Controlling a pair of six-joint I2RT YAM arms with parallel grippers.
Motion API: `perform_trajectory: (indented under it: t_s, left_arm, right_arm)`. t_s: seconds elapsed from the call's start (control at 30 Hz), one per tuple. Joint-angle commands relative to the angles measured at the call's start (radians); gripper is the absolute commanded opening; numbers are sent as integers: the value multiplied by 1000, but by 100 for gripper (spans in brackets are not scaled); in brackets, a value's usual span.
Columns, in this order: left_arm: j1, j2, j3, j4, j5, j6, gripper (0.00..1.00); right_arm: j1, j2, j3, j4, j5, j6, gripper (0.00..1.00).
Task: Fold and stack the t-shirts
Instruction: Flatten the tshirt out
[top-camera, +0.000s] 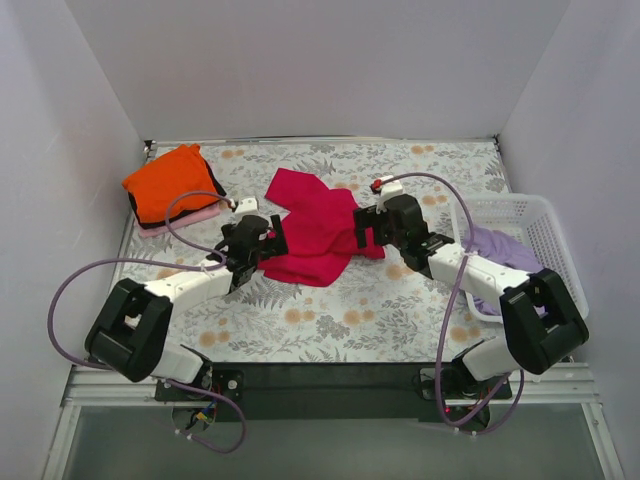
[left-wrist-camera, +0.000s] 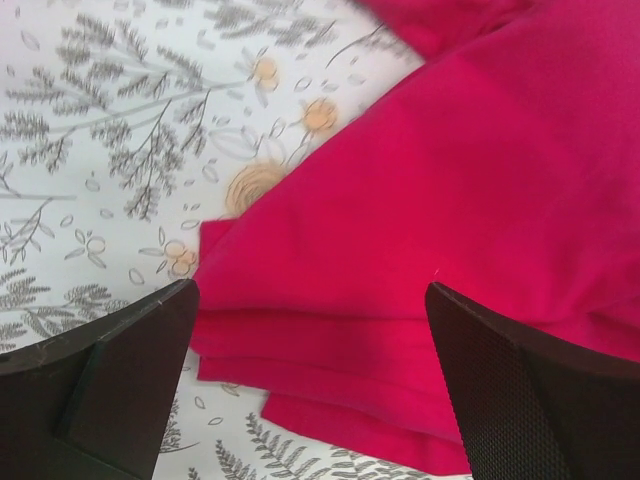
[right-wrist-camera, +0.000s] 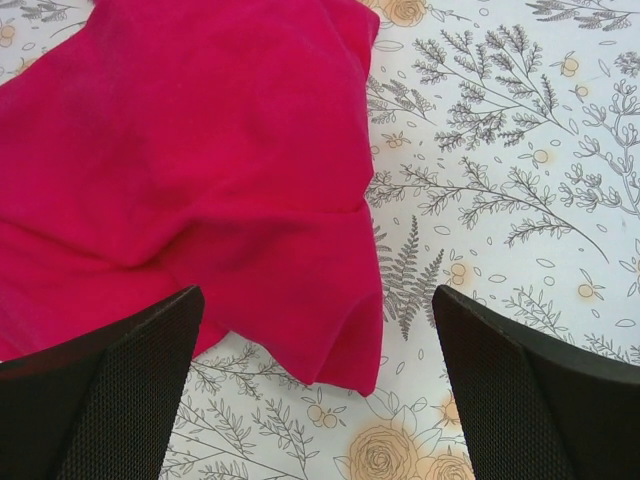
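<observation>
Centrally on the desk we see the crimson shirt (top-camera: 315, 230), part-folded. Our left gripper (top-camera: 262, 245) hangs wide open and empty over its left edge, and our right gripper (top-camera: 362, 228) likewise over its right sleeve. The orange shirt (top-camera: 170, 183) sits far-left, and the purple shirt (top-camera: 500, 245) lies in the basket (top-camera: 548, 215).

The crimson-magenta t-shirt (top-camera: 315, 235) is soft matt cloth with a fine knit and lies in smooth folds. The orange t-shirt (top-camera: 170, 180) and lavender t-shirt (top-camera: 492, 244) look like the same dull cloth. The basket (top-camera: 520, 200) is white lattice plastic, faintly glossy. The counter (top-camera: 330, 310) has a smooth, matt, floral-printed covering. On the right tool (right-wrist-camera: 318, 300) the pads (right-wrist-camera: 110, 420) are matt black with a fine dotted grain.
</observation>
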Motion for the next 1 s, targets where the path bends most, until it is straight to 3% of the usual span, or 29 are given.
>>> perform_trajectory:
  t_s: [0.0,0.37,0.5,0.6,0.63,0.8,0.83,0.87,0.97]
  left_arm:
    - [7,17,51,-36,-82,-41,89]
    - [18,56,13,-101,-151,-142,89]
    - [24,65,11,-96,-119,-140,79]
    - [29,68,4,-91,-92,-140,66]
    - [30,71,2,-91,-84,-142,57]
    - [38,66,-16,-93,-58,-144,42]
    - [39,63,-16,-93,-55,-142,38]
    - [39,60,-18,-93,-53,-142,30]
    - [41,48,-24,-91,-46,-139,12]
  right_arm:
    - [2,-3,-20,77,-21,13,87]
    - [2,77,8,101,-50,16,88]
    - [2,103,20,112,-52,18,87]
    - [2,124,29,112,-55,16,85]
    - [1,133,31,112,-58,16,82]
    - [2,149,28,115,-75,18,56]
    - [1,152,25,115,-81,19,49]
    - [1,154,22,115,-82,19,34]
    - [1,166,17,121,-89,25,16]
